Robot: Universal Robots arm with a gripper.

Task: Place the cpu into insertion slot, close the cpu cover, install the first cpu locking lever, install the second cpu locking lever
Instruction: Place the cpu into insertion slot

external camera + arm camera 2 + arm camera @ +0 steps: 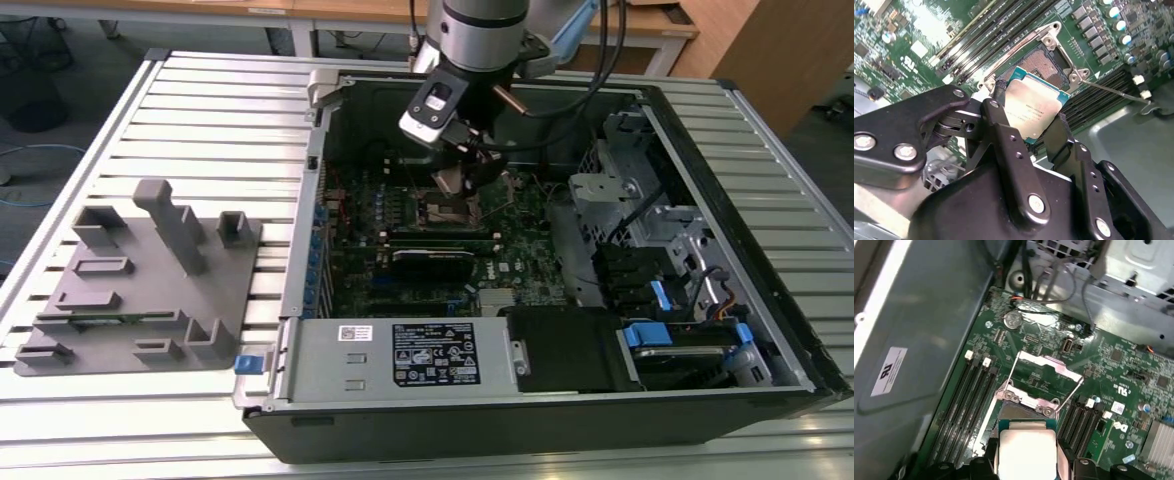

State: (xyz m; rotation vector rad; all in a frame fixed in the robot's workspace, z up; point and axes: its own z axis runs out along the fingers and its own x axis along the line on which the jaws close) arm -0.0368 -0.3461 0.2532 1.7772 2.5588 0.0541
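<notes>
My gripper (1030,112) is shut on the cpu (1031,107), a square chip with a silver-grey top, clamped at two opposite edges by the black fingers (1004,145). It hangs tilted just above the insertion slot (1046,62), whose dark centre lies bare inside its silvery rim. In the first wrist view the cpu (1026,450) sits close to the camera, and the cpu cover (1049,363) stands raised open beyond it. A thin locking lever (1114,90) lies released, angled away from the slot. In the exterior view the gripper (458,185) is down inside the computer case over the slot (447,210).
Long black memory slots (971,400) flank the socket on both sides. The case walls (320,200), a drive cage (641,220) and the power supply (400,355) enclose the board. A grey fixture tray (134,280) lies on the slatted table at the exterior view's left.
</notes>
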